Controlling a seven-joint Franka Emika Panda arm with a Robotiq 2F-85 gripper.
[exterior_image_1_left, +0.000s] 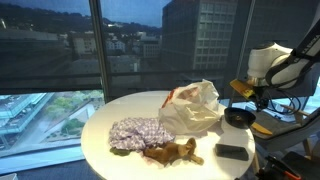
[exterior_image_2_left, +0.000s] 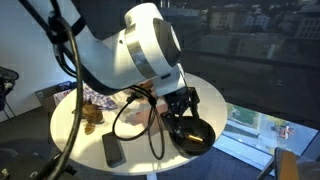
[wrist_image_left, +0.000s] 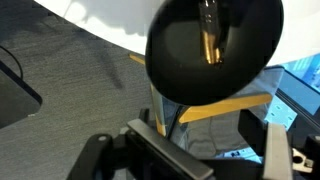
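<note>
My gripper (wrist_image_left: 205, 140) is wide open above a black bowl-shaped pan (wrist_image_left: 213, 45) at the rim of a round white table (exterior_image_1_left: 110, 110). In both exterior views the pan (exterior_image_1_left: 238, 117) (exterior_image_2_left: 192, 135) rests just below the gripper (exterior_image_1_left: 247, 98) (exterior_image_2_left: 180, 108), near the table's edge. A shiny metal and yellow part lies inside the pan.
On the table lie a white plastic bag (exterior_image_1_left: 193, 107), a patterned cloth (exterior_image_1_left: 135, 132), a brown plush toy (exterior_image_1_left: 172, 153) and a flat black device (exterior_image_1_left: 231, 152) (exterior_image_2_left: 112, 150). Large windows stand behind. Cables hang from the arm (exterior_image_2_left: 130, 120). Grey carpet (wrist_image_left: 70, 80) lies below.
</note>
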